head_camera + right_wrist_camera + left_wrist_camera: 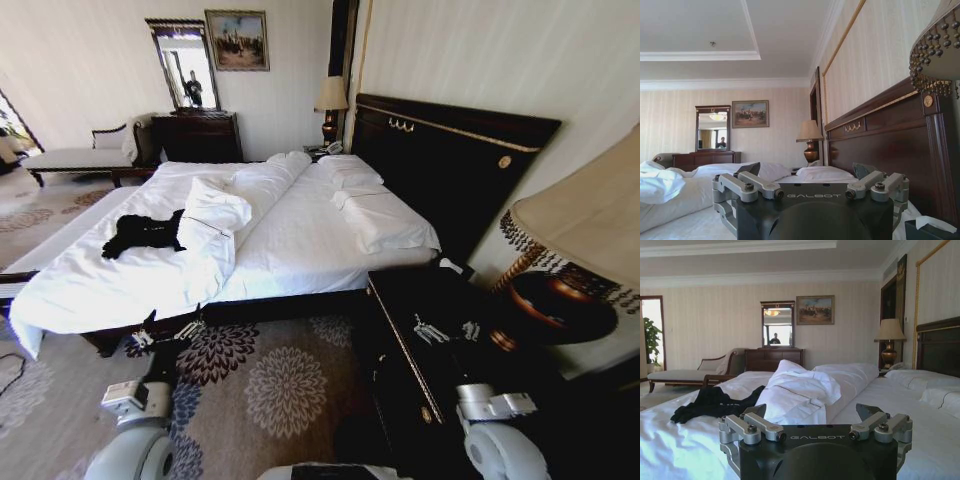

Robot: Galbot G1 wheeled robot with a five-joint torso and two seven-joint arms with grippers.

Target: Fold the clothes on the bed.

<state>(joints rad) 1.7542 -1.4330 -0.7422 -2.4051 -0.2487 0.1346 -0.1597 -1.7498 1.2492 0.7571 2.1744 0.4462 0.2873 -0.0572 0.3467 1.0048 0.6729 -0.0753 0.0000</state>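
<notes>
The black T-shirt (145,233) is seen crumpled on the left part of the bed (300,250), beside the bunched white duvet (215,225). The left end effector (165,335) is held open at the bed's near edge. The right end effector (447,330) is held open over the dark nightstand (420,300).

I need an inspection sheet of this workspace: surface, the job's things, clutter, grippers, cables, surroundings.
Surface: bed, white sheets, dark headboard.
Job's things: black T-shirt lies crumpled and unfolded on the left part of the bed, beside the bunched white duvet.
Clutter: pillows at the headboard.
Grippers: left gripper open, empty, low at the bed's near edge; right gripper open, empty, over the dark nightstand.
Cables: thin dark cable on the carpet at the far left.
Surroundings: patterned carpet, table lamp, dresser with mirror, bench.
</notes>
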